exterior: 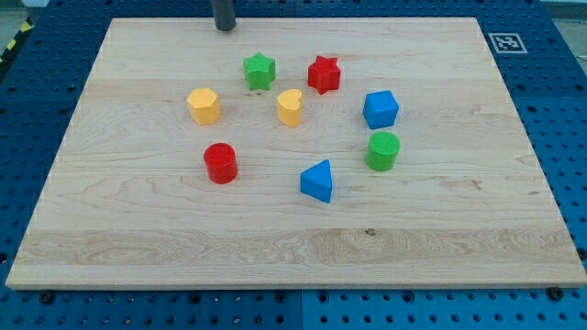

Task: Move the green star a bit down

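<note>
The green star (pixel 260 71) sits on the wooden board in the upper middle of the view. My tip (pixel 225 27) is at the view's top, above and a little left of the green star, apart from it. A red star (pixel 323 73) lies just right of the green star. A yellow heart-like block (pixel 290 106) lies below and right of the green star. A yellow hexagon block (pixel 204 105) lies below and left of it.
A red cylinder (pixel 220 162) lies lower left. A blue triangle (pixel 317 181) lies lower middle. A green cylinder (pixel 382 150) and a blue cube-like block (pixel 380 109) lie to the right. The wooden board (pixel 459 238) lies on a blue perforated table.
</note>
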Robot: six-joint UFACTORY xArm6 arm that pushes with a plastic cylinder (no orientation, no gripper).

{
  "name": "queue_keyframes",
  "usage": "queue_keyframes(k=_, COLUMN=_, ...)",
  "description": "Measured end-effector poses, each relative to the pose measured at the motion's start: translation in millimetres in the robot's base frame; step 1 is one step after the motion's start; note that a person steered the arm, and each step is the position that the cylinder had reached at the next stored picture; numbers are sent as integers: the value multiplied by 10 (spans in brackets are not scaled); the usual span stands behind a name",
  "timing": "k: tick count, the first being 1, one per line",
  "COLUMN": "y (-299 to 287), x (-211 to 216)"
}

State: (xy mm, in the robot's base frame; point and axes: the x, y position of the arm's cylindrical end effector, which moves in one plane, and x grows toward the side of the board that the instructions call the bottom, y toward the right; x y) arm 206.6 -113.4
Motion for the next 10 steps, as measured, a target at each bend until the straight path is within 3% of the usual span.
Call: queue_keyframes(k=10, y=0, x=-9)
